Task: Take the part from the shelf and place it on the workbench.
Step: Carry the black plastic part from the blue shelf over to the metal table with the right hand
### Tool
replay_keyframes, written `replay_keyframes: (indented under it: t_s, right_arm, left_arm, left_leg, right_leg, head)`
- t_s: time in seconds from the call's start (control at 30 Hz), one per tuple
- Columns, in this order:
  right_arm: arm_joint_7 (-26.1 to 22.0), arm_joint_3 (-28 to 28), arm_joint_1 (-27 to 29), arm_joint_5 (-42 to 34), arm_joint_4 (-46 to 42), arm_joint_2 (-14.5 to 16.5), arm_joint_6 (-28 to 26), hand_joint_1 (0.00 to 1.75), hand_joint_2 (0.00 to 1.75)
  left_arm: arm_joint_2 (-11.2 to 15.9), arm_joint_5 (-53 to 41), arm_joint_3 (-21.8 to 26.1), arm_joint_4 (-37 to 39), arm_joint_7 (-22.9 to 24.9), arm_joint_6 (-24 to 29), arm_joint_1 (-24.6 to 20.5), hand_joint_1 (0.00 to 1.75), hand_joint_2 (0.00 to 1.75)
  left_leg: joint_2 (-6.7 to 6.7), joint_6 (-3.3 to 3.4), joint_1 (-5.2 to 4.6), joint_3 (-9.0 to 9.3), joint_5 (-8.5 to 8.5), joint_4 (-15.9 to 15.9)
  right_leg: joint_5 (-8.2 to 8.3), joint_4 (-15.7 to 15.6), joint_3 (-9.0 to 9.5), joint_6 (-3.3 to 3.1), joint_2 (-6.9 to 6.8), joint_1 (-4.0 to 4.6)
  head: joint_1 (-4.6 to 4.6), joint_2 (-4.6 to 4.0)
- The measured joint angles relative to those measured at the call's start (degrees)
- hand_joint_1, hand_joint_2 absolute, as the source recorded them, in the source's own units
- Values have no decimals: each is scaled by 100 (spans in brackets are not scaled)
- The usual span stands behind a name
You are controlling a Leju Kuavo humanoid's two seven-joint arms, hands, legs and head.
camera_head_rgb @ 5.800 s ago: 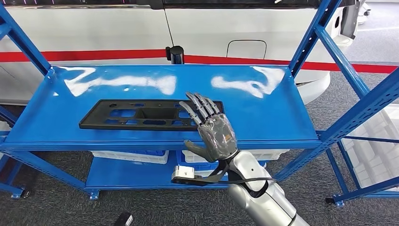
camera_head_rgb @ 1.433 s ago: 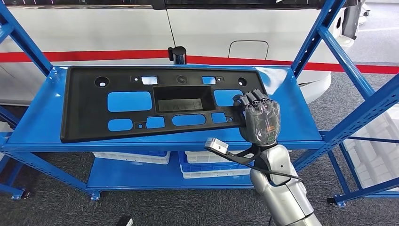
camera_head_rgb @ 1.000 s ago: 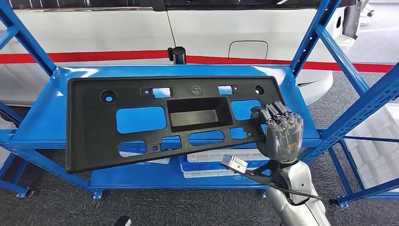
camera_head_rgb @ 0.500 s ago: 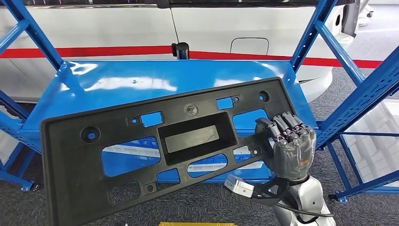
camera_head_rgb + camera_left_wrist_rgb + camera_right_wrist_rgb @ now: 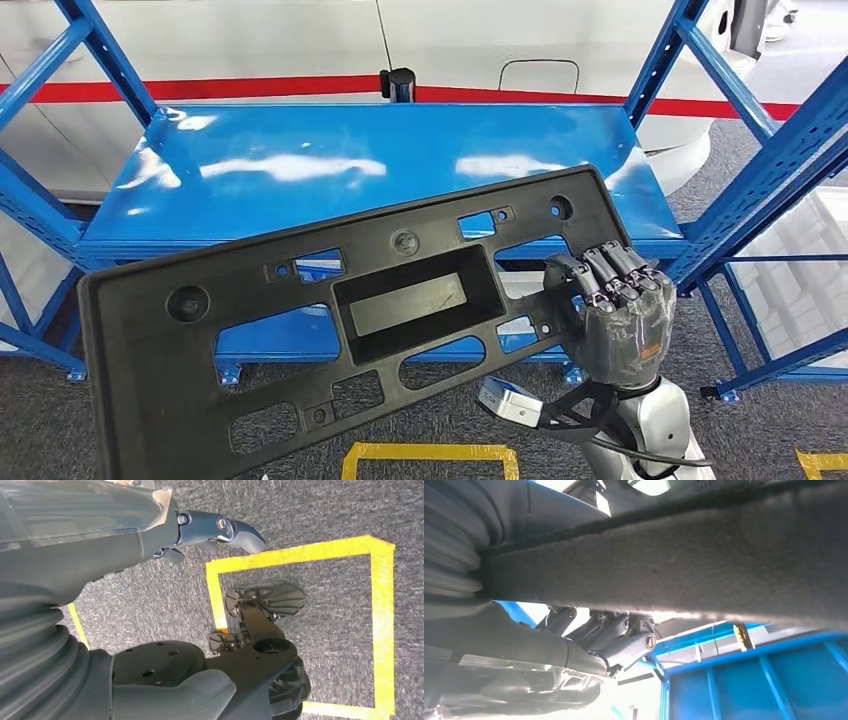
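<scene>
Carrying the black part [image 5: 340,330] clear of the blue shelf [image 5: 400,165], the right hand [image 5: 615,315] is grasping it at one end only, fingers [image 5: 600,272] curled over the rim, so the long free end is drooping low in front of the shelf and should be kept level and swung slowly to avoid clipping the shelf's uprights on the way to the table. The left hand [image 5: 100,545] is hanging over yellow floor tape [image 5: 300,560], holding nothing, fingers loosely apart. No readable brand or writing is showing on the part or shelf.
</scene>
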Motion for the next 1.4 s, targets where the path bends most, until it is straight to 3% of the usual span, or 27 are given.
replay_keyframes:
  t_s: [0.07,0.1,0.2,0.23,0.27,0.3,0.33,0.4,0.47,0.57,0.6,0.67,0.73,0.77,0.83,0.87,0.93,1.0,1.07,1.1,1.13,1.2,1.23,1.27,1.3,1.33,1.4]
  right_arm:
    - [-10,8,-1,-14,1,10,2,175,175]
    - [-18,11,-2,-18,2,19,3,175,175]
    - [-42,18,-1,-38,2,50,7,175,175]
    - [-48,18,-1,-53,2,56,7,175,175]
    - [-52,18,-1,-70,3,60,8,175,175]
    - [-59,18,-1,-84,3,63,9,175,175]
    - [-66,18,0,-94,3,68,10,175,175]
    - [-77,18,-1,-103,1,81,12,175,175]
    - [-85,20,-3,-106,-2,95,14,175,175]
    - [-91,29,9,-113,-3,99,15,175,175]
    - [-94,31,19,-120,-2,93,15,175,175]
    - [-100,32,38,-142,-1,78,15,175,175]
    - [-102,33,60,-165,2,61,15,175,175]
    - [-102,33,73,-173,4,53,15,175,175]
    - [-109,33,92,-185,11,40,15,175,175]
    - [-116,33,94,-192,14,36,14,175,175]
    - [-135,34,90,-203,17,30,10,175,175]
    - [-154,37,89,-220,23,25,1,175,175]
    - [-172,40,94,-269,38,14,-14,175,175]
    - [-180,42,93,-297,48,9,-20,175,175]
    - [-184,43,94,-321,56,4,-26,175,175]
    - [-187,45,95,-346,72,2,-31,175,175]
    - [-187,46,97,-354,80,1,-32,175,175]
    - [-187,47,98,-358,91,1,-32,175,175]
    - [-187,48,99,-361,103,0,-33,175,175]
    - [-187,49,99,-362,113,-2,-34,175,175]
    - [-189,52,97,-367,124,-3,-35,175,175]
  left_arm:
    - [6,21,2,1,19,15,14,0,175]
    - [9,24,3,1,27,19,23,0,175]
    - [13,33,5,1,38,38,36,0,175]
    - [13,42,6,1,37,49,38,0,175]
    - [13,53,8,1,36,61,41,0,175]
    - [13,64,11,1,34,70,44,0,175]
    - [13,74,15,1,29,78,47,0,175]
    - [7,93,21,1,7,105,48,0,175]
    - [-5,124,22,1,-26,148,50,0,175]
    - [-17,158,25,2,-54,214,85,0,175]
    - [-22,171,27,2,-58,233,99,0,175]
    - [-31,192,34,2,-66,263,115,0,175]
    - [-31,200,45,1,-69,271,123,0,175]
    - [-32,202,49,1,-71,270,128,0,175]
    - [-36,210,54,1,-74,262,140,0,175]
    - [-39,222,56,1,-81,255,144,0,175]
    - [-52,254,62,1,-108,244,146,0,175]
    - [-65,295,83,1,-143,252,149,0,175]
    - [-69,330,119,1,-162,284,165,0,175]
    - [-69,341,138,1,-164,299,174,0,175]
    - [-67,351,151,2,-165,311,187,0,175]
    - [-66,363,172,3,-165,320,205,0,175]
    - [-66,367,180,3,-165,323,213,0,175]
    - [-66,368,187,3,-165,326,216,0,175]
    - [-66,368,193,3,-164,328,217,0,175]
    - [-66,368,196,3,-164,330,217,0,175]
    - [-67,371,198,3,-165,338,213,0,175]
  left_leg:
    - [-4,-54,6,-38,0,32]
    - [-7,-92,17,-84,-134,129]
    - [-8,-224,94,-339,-935,987]
    - [-6,-261,125,-409,-1104,1333]
    - [-3,-294,158,-419,-1144,1561]
    - [0,-324,192,-345,-1069,1615]
    - [4,-351,228,-168,-924,1456]
    - [0,-400,275,368,-727,748]
    - [-23,-395,265,691,-748,218]
    - [-27,-223,203,636,-710,88]
    - [-17,-129,191,587,-650,71]
    - [5,20,179,456,-522,46]
    - [8,81,151,294,-402,50]
    - [9,88,135,213,-341,52]
    - [9,90,106,60,-220,57]
    - [7,84,94,-6,-160,59]
    - [0,50,67,-95,-52,64]
    - [1,-6,55,-128,54,50]
    - [0,-73,66,-154,134,35]
    - [-2,-105,77,-192,66,80]
    - [-4,-140,88,-251,-114,215]
    - [-4,-211,126,-427,-698,806]
    - [-4,-251,151,-507,-942,1195]
    - [-3,-288,176,-546,-1055,1511]
    - [0,-321,205,-514,-1048,1689]
    - [3,-348,237,-368,-928,1631]
    - [5,-394,301,148,-717,1024]
  right_leg:
    - [75,-11,-73,-55,-11,-62]
    - [128,-16,-103,-102,-22,-96]
    - [295,-10,-251,-186,-47,-129]
    - [345,3,-315,-178,-50,-128]
    - [387,24,-389,-162,-54,-132]
    - [420,52,-462,-140,-57,-140]
    - [446,89,-529,-117,-59,-152]
    - [479,179,-642,-65,-61,-163]
    - [526,243,-721,9,-64,-149]
    - [608,260,-811,169,-63,-139]
    - [536,330,-879,182,-58,-143]
    - [143,793,-1096,129,-45,-161]
    - [-289,1536,-1322,93,-32,-155]
    - [-381,1819,-1362,112,-26,-150]
    - [-248,1798,-1134,185,-18,-129]
    - [-114,1480,-861,202,-16,-117]
    - [-31,563,-219,146,-15,-71]
    - [-94,25,71,58,-9,-22]
    - [-29,-40,22,-10,-7,-45]
    - [29,-45,-18,-59,-14,-75]
    - [97,-55,-65,-115,-22,-110]
    - [232,-53,-180,-186,-36,-129]
    - [297,-44,-247,-193,-40,-126]
    - [355,-29,-321,-180,-43,-125]
    - [405,-5,-403,-161,-46,-128]
    - [444,29,-485,-138,-48,-136]
    - [491,130,-627,-90,-50,-151]
  head:
    - [0,1]
    - [-11,0]
    - [-43,0]
    - [-45,0]
    - [-45,0]
    - [-46,0]
    - [-46,0]
    - [-50,0]
    - [-48,0]
    - [-40,0]
    - [-33,0]
    - [-12,0]
    - [12,0]
    - [13,0]
    - [18,0]
    - [17,-1]
    - [19,0]
    - [11,0]
    - [2,0]
    - [-1,0]
    - [-11,0]
    - [-30,0]
    - [-36,0]
    - [-37,-1]
    - [-38,0]
    - [-38,0]
    - [-40,0]
